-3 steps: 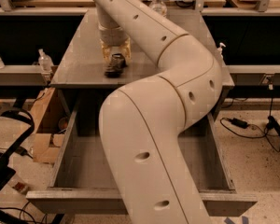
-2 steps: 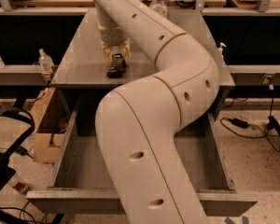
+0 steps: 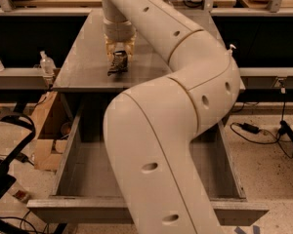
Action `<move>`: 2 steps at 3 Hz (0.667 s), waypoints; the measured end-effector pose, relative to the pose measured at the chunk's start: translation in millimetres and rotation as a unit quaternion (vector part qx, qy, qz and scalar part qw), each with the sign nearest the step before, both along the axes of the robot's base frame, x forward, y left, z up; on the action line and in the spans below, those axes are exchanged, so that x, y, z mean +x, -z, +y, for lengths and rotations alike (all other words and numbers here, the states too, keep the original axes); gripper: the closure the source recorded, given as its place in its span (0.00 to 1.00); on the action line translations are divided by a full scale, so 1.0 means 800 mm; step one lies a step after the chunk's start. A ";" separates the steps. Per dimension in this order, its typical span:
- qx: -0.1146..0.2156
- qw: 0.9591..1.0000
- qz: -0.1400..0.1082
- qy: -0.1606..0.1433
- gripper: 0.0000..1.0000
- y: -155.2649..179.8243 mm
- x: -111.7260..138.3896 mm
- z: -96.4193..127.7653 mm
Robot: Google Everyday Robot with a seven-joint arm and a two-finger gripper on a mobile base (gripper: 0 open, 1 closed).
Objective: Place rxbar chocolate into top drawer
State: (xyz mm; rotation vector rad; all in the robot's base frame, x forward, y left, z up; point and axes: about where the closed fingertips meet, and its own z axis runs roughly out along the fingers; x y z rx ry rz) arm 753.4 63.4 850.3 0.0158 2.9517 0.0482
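Camera view looks down the pale arm (image 3: 185, 96) to the gripper (image 3: 118, 52), which hangs over the grey bench (image 3: 83, 57) near its middle. Its fingers pinch the upper end of the rxbar chocolate (image 3: 118, 65); the dark bar hangs tilted, its lower end just clear of the bench surface. The top drawer (image 3: 68, 209) stands pulled open below the bench's front edge, well apart from the bar. A cardboard box (image 3: 45, 130) sits on the floor to the drawer's left.
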 end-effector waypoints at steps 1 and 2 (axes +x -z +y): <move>0.031 0.999 -0.021 -0.008 1.00 -0.041 -0.020 -0.004; 0.083 0.995 -0.031 -0.033 1.00 -0.072 -0.058 -0.017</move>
